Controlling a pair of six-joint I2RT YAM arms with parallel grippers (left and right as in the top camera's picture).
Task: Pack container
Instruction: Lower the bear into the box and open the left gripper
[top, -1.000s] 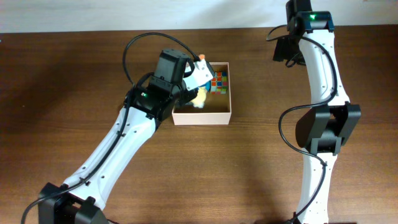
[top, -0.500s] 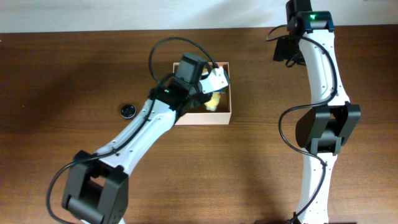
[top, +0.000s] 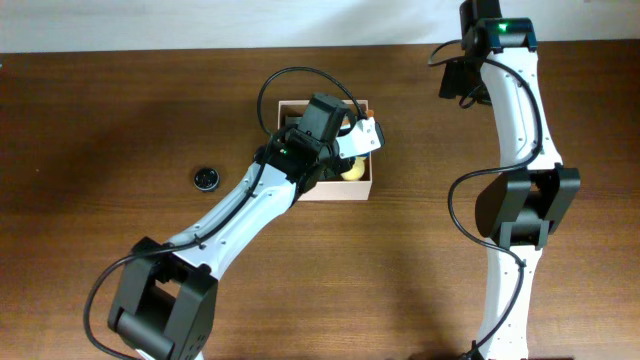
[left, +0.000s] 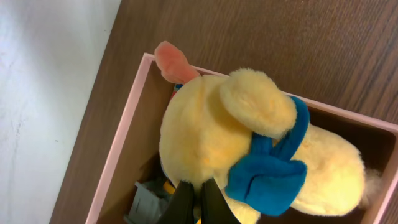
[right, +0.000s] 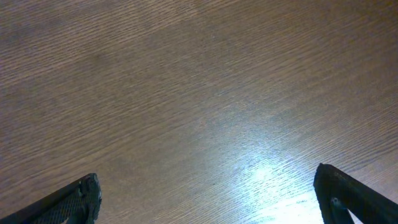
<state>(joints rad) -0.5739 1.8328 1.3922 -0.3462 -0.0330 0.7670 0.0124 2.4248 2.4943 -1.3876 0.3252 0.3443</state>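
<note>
The container (top: 340, 190) is a pale cardboard box at the table's middle back; its pinkish rim also shows in the left wrist view (left: 118, 146). My left gripper (top: 350, 152) hangs over the box's right part. It is shut on a yellow plush toy with a blue scarf (left: 211, 130), its dark fingers (left: 198, 202) pinched into the fur. The plush sits inside the box walls and shows as a yellow patch in the overhead view (top: 352, 170). My right gripper (right: 211, 199) is open and empty over bare wood at the far right back.
A small black round disc (top: 206, 178) lies on the table left of the box. Under the plush in the box is a grey object (left: 146, 202). A white wall strip runs along the table's far edge.
My left arm has swung right across the box with the plush, lowering it. The black disc has come into view. The cube in the box is now covered. The right arm has not moved.
</note>
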